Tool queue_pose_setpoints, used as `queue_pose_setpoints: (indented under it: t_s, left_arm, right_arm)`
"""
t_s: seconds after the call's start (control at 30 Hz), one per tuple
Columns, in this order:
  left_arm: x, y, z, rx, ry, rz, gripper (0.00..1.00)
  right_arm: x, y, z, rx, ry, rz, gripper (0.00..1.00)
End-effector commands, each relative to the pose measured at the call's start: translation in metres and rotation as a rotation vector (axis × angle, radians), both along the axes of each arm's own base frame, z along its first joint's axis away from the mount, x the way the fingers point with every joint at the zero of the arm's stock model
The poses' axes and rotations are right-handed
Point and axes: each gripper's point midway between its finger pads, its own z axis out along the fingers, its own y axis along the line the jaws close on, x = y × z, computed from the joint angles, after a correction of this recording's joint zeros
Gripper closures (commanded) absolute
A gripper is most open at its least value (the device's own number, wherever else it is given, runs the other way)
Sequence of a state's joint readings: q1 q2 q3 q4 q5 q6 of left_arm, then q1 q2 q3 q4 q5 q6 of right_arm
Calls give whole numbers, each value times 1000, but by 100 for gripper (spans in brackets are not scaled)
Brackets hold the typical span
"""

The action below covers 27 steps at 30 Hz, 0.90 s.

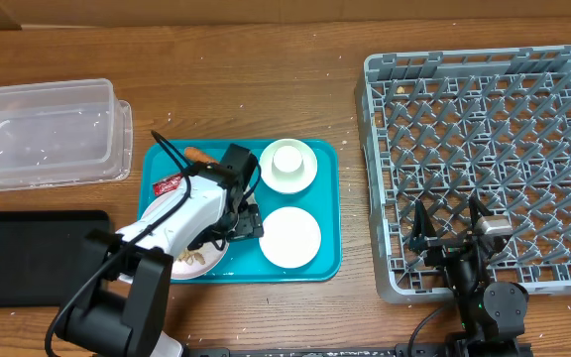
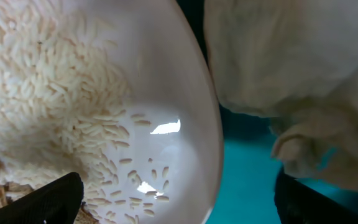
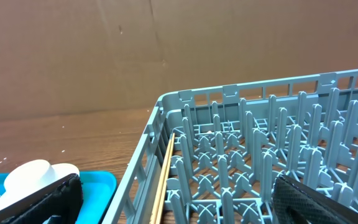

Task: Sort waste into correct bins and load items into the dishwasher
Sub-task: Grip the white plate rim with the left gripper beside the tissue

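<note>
Currently your left hand (image 2: 178, 186) hangs low over the teal tray (image 2: 241, 180), its fingers (image 2: 42, 202) spread wide with nothing between them. Directly beneath it, the rim of the plate (image 2: 188, 81) runs up the middle of the wrist view. The napkin ball (image 2: 291, 74) lies just beside that rim, with a strip of bare tray between the two. One finger sits over the plate's side, the other over the napkin's side.

Expect the napkin to be feather-light and soft. It should crush under the fingers and spring back a little, so take it through the bulk of the wad, not by a loose flap (a flap may tear or unfold). The plate is another matter: stiff, glossy, probably slippery and breakable. It also carries loose rice (image 2: 36, 81) that would likely slide off at any tilt. Its rim looks like the only place to pinch, and you would want to keep it level until it is over a bin.

Your right hand (image 1: 449, 230) hovers equally wide open and empty, well off the tray's right edge, above the dish rack (image 1: 484, 129).
</note>
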<state>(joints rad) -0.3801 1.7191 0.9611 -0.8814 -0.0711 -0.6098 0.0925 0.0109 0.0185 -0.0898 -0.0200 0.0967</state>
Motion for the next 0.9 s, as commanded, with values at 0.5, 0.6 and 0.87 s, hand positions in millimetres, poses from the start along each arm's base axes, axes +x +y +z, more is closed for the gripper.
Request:
queue_pose_setpoints:
  t_s: [0.5,0.6,0.87]
  left_arm:
    - [5,-12,-11,-50,-3,-171,0]
    - [4,-12,-11,-55,2,-202,0]
    - [8,-2,-10,7,-16,-205,20]
  right_arm:
    - [0,0,-2,-3,-4,-1,0]
    - [0,0,-2,-4,-4,-1,0]
    - [0,0,-2,-3,-4,-1,0]
